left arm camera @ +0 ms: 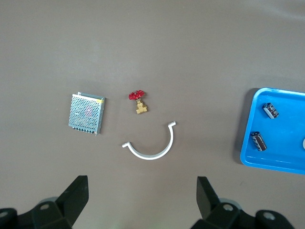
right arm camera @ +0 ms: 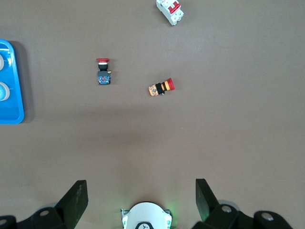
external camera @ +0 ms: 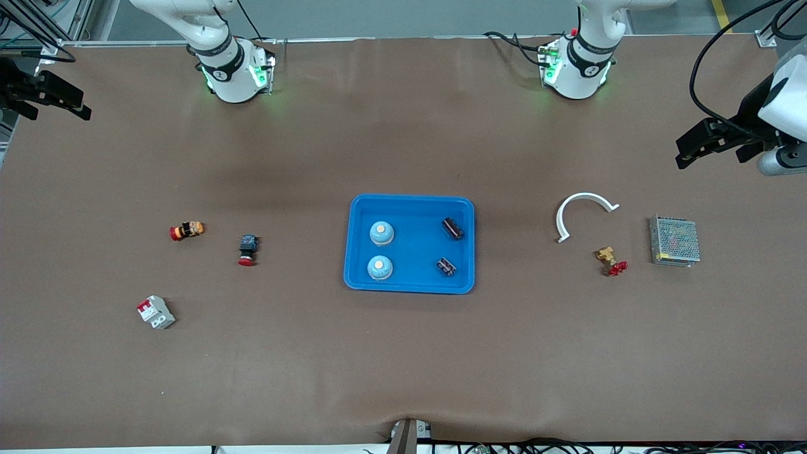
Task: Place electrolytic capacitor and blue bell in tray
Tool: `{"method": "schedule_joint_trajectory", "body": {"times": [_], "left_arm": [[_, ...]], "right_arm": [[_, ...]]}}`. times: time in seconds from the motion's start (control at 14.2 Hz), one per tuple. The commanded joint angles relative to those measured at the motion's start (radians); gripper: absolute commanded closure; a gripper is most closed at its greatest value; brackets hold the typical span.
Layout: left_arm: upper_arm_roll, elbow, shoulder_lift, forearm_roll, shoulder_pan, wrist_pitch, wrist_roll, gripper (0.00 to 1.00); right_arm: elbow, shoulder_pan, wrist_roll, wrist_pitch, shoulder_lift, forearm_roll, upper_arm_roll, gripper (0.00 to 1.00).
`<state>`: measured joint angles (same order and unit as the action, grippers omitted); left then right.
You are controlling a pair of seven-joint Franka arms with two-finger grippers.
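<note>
The bright-blue tray (external camera: 416, 249) lies in the middle of the table. In it are two blue bells (external camera: 381, 232) (external camera: 379, 268) toward the right arm's end and two dark electrolytic capacitors (external camera: 452, 228) (external camera: 446, 266) toward the left arm's end. In the left wrist view, the tray's (left arm camera: 286, 157) end shows with both capacitors (left arm camera: 271, 109) (left arm camera: 259, 141). My left gripper (external camera: 684, 151) (left arm camera: 143, 200) hangs open and empty, high over the left arm's end of the table. My right gripper (external camera: 79, 106) (right arm camera: 139, 183) hangs open and empty over the right arm's end. The tray's edge (right arm camera: 12, 102) shows in the right wrist view.
Toward the left arm's end lie a white curved strip (external camera: 583, 211), a brass valve with a red handle (external camera: 610, 260) and a metal mesh box (external camera: 674, 241). Toward the right arm's end lie an orange-and-red button (external camera: 186, 231), a red-capped push button (external camera: 247, 250) and a white circuit breaker (external camera: 156, 312).
</note>
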<state>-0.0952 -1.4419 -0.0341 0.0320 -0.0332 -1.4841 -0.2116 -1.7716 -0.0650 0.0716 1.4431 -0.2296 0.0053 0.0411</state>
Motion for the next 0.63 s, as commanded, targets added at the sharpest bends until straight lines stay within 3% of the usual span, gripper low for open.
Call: {"method": "schedule_joint_trajectory", "body": {"times": [0.0, 0.56], "left_arm": [[0.000, 0.024, -0.010, -0.009, -0.001, 0.010, -0.009, 0.00], [0.002, 0.014, 0.011, -0.009, 0.007, 0.015, -0.006, 0.00]], "right_arm": [[0.009, -0.015, -0.007, 0.003, -0.007, -0.016, -0.015, 0.00], [0.015, -0.015, -0.007, 0.005, -0.005, -0.016, -0.015, 0.00]]}}
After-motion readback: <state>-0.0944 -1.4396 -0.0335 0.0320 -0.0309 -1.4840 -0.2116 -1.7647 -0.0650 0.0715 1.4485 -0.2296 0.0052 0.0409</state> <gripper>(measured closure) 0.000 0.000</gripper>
